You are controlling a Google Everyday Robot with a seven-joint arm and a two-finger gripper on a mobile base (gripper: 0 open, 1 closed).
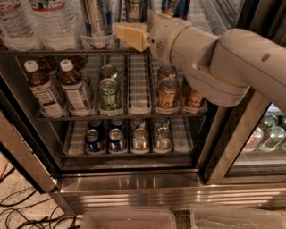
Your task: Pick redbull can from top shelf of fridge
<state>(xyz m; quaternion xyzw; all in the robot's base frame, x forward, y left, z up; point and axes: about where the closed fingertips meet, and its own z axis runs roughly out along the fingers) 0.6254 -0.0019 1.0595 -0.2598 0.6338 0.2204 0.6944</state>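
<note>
Camera view: the gripper (133, 31) is up at the top shelf (53, 52) of the fridge (134, 188), its cream tip pointing left just above the dark front rail. I cannot tell whether it is open or closed, nor whether it has hold of anything. The redbull can (97, 18) stands upright on that shelf just left of the gripper, its foot in a clear cup-like front; contact between the 2 cannot be made out. A second slim can (136, 9) stands right behind the gripper, and a blue-and-silver can (172, 5) shows above the wrist. The thick white arm (232, 58) runs from the gripper down to the right and covers the right part of the shelves. At the far left of the top shelf stand 2 water bottles (33, 20).

On the middle rack are 2 tea bottles (58, 87) at the left, a green can (109, 94) (with another behind it) in the next lane, and gold cans (167, 94) partly under the arm. The bottom rack holds 4 cans in front: 2 blue cans (105, 141) and 2 silver cans (151, 139). To the right, behind glass, are drink cans, some of them green. Cables (27, 210) trail on the floor at the lower left, and 2 clear bins (129, 219) sit at the bottom edge.
</note>
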